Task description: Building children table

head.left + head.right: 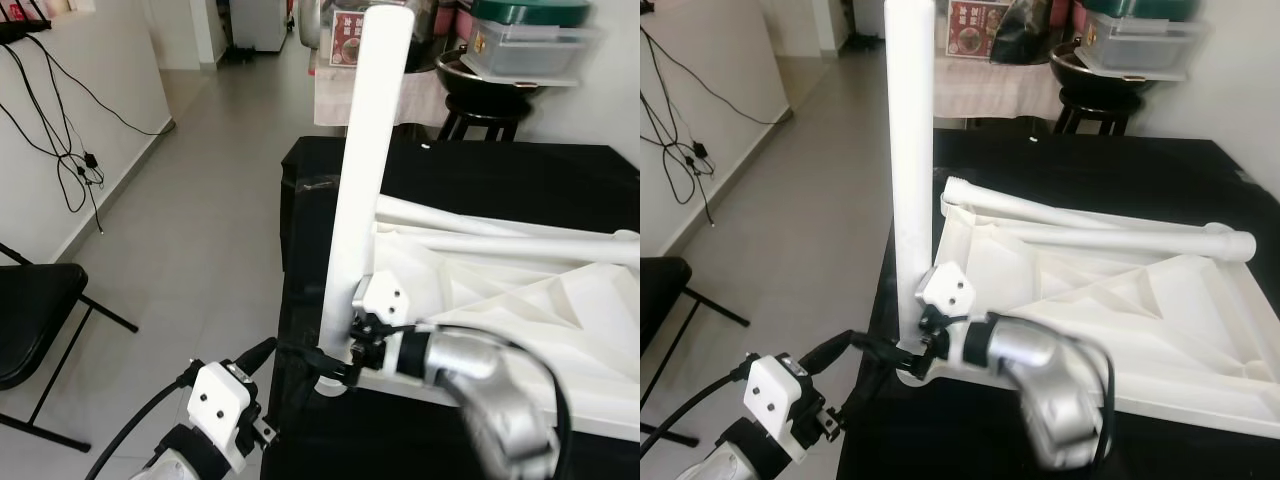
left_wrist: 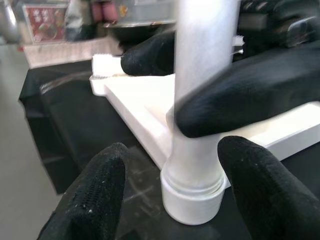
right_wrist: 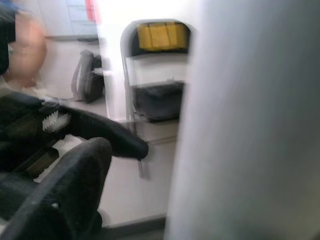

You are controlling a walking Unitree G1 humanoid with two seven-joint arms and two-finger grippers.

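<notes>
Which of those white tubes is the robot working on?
On the black-covered table lies an upturned white tabletop. At its near left corner, the right claw is open around one table leg, the only one standing upright; two others lie flat.

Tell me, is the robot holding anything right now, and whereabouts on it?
No. The right hand is open around the upright white table leg low down, just above its base at the corner of the upturned tabletop. The left hand sits open short of the leg.
</notes>
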